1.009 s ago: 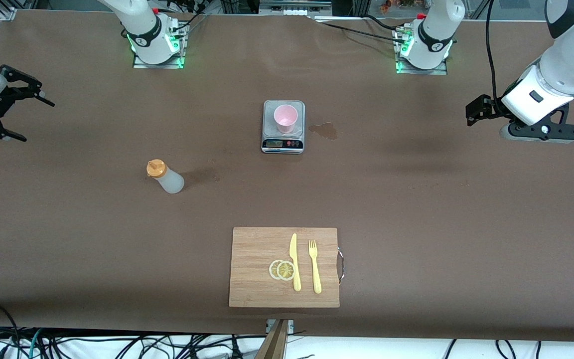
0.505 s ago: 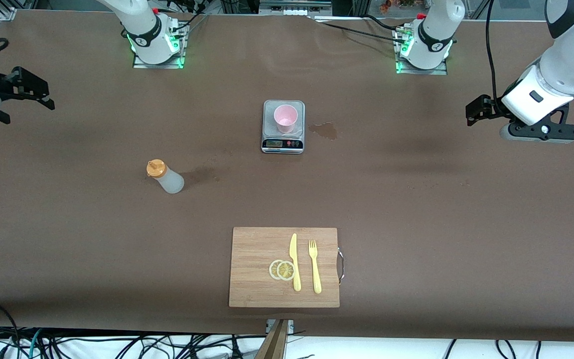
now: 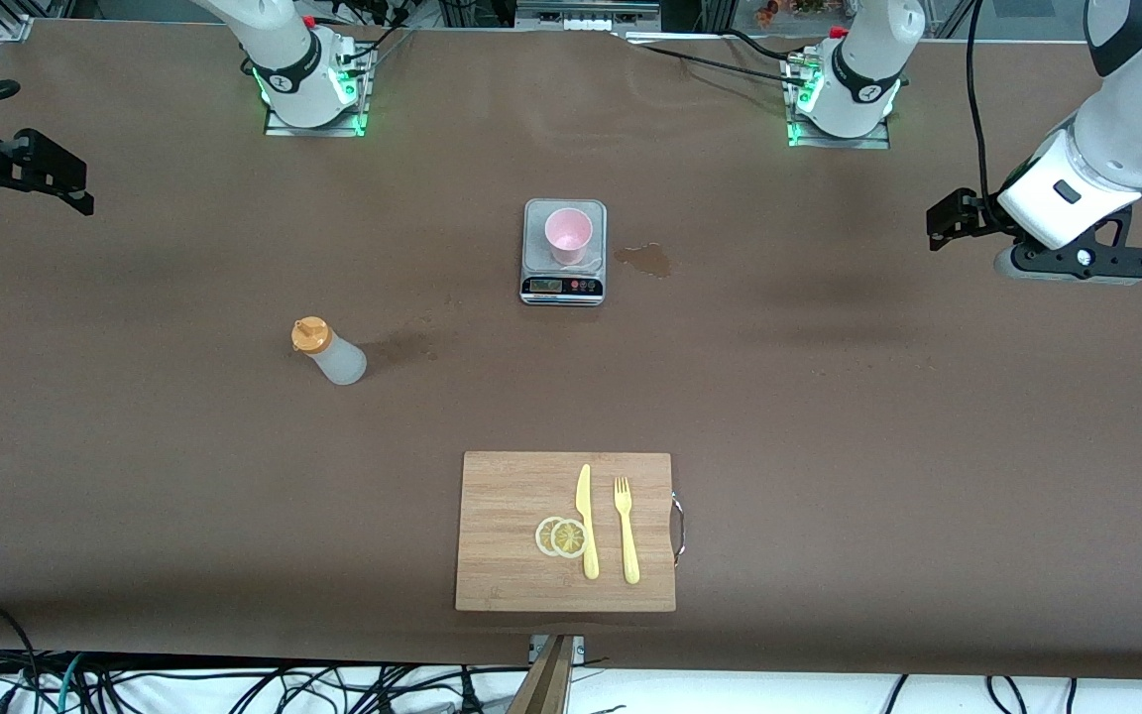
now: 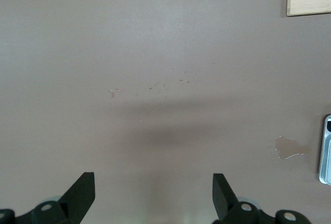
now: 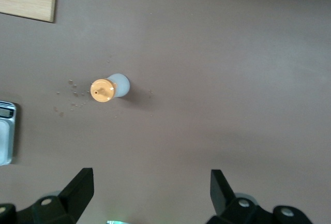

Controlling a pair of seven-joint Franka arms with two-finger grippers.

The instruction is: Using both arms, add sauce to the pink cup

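Observation:
The sauce bottle [image 3: 328, 352], whitish with an orange cap, stands upright on the brown table toward the right arm's end; it also shows in the right wrist view [image 5: 109, 88]. The pink cup [image 3: 568, 235] stands on the steel plate of a small scale [image 3: 563, 286] at mid-table. My right gripper [image 3: 31, 178] hangs open over the table's edge at the right arm's end, well apart from the bottle, with nothing between its fingers [image 5: 152, 180]. My left gripper [image 3: 1077, 266] waits open and empty over the left arm's end [image 4: 153, 182].
A wooden cutting board [image 3: 512, 575] lies near the front camera's edge with a yellow knife [image 3: 586, 521], a yellow fork [image 3: 626, 531] and lemon slices [image 3: 561, 536]. A wet stain [image 3: 645, 259] marks the table beside the scale.
The right gripper has swung and shifted toward the robots' side at the table's end. The left arm, bottle and cup have not moved.

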